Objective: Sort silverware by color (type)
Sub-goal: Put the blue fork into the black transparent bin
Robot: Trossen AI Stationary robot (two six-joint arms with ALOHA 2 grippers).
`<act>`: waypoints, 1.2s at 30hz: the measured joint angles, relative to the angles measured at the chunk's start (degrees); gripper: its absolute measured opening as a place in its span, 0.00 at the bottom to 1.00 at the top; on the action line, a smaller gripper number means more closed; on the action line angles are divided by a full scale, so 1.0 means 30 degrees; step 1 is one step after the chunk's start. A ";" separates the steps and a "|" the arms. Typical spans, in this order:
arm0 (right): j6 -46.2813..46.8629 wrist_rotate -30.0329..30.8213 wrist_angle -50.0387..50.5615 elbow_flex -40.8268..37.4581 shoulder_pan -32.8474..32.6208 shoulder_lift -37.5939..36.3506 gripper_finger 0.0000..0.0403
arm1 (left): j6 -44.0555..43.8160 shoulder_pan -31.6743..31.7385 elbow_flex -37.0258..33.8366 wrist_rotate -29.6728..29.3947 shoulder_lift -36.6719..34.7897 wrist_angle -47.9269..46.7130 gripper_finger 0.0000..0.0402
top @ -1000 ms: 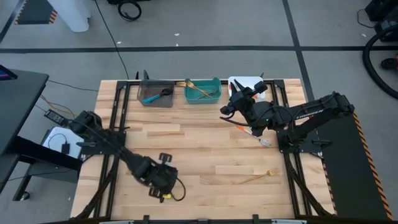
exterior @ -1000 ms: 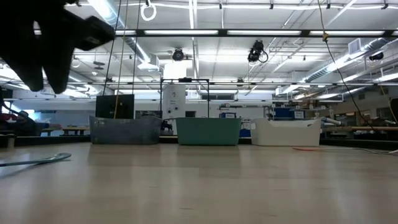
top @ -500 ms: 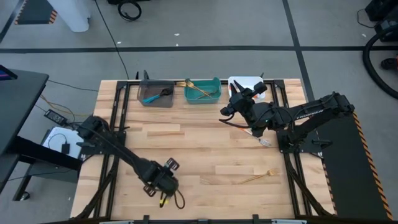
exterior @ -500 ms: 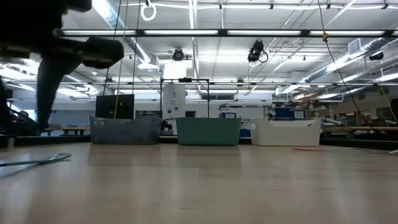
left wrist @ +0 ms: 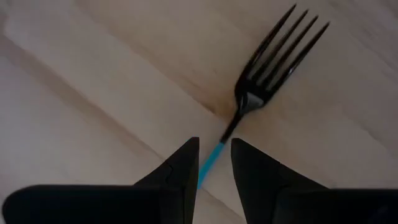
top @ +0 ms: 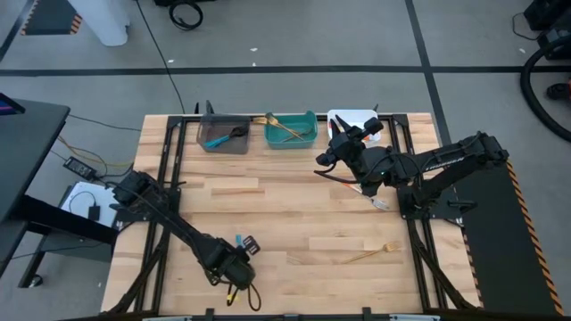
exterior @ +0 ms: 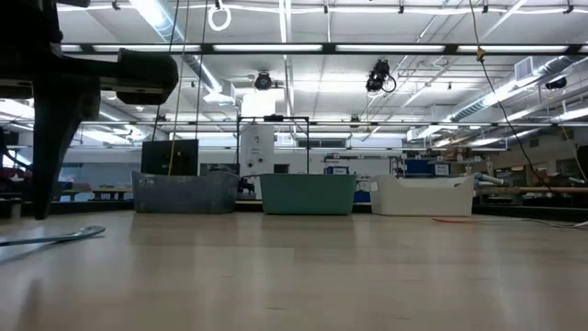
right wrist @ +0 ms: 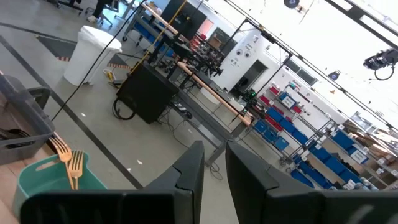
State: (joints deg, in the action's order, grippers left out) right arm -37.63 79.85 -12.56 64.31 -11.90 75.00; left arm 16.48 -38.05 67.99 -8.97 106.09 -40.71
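Observation:
A fork (left wrist: 261, 81) with a black head and a blue handle (top: 239, 240) lies flat on the wooden table (top: 294, 209) near its near left corner. My left gripper (left wrist: 214, 163) points down over it, open. One finger stands on each side of the blue handle, and I see no touch. In the low view the left gripper (exterior: 41, 138) is a dark shape at the left. My right gripper (right wrist: 213, 165) is held high and level near the white bin (top: 357, 119), open by a narrow gap with nothing in it. An orange-handled utensil (top: 353, 184) lies on the table under that arm.
Three bins stand along the far edge: a grey bin (top: 223, 135) with blue-handled pieces, a teal bin (top: 292, 130) with gold forks, and the white one. A gold fork (top: 370, 254) lies near the right front. The middle of the table is bare wood.
My left gripper has sunk toward the table and shifted a little toward the near edge. It has rolled about its own pointing line, so its fingers now straddle the fork's blue handle.

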 joint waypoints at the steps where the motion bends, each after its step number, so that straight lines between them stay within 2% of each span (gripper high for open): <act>1: -0.0007 0.0000 -0.0002 -0.0007 0.0000 0.0000 0.19 | 0.0310 0.0067 0.0000 0.0008 0.0035 0.0166 0.26; 12: -0.0001 0.0000 0.0113 -0.0005 0.0000 0.0000 0.19 | 0.2295 0.0667 0.0000 0.1297 0.0252 0.0452 0.26; 16: -0.0007 0.0013 0.0230 -0.0001 0.0000 0.0000 0.19 | 0.2292 0.0584 0.0000 0.2569 0.0657 0.0006 0.26; 27: 0.0124 0.0007 0.0686 0.0000 -0.0036 0.0000 0.19 | 0.2254 0.0507 0.0044 0.2192 0.1002 0.0045 0.25; 30: 0.0124 0.0010 0.0689 0.0000 -0.0036 0.0000 0.19 | 0.2247 0.0521 0.0051 0.2201 0.1140 0.0063 0.20; 34: 0.0124 0.0007 0.0686 0.0000 -0.0036 0.0000 0.19 | 0.2240 0.0666 0.0080 0.2215 0.1389 0.0074 0.05; 36: 0.0124 0.0015 0.0686 0.0000 -0.0036 0.0000 0.19 | 0.2111 0.0836 0.0080 0.2264 0.1409 0.0045 0.03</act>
State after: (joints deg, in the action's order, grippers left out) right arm -37.26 79.90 -10.50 64.31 -12.01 75.00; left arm 22.81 -35.55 68.23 -2.18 110.32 -40.58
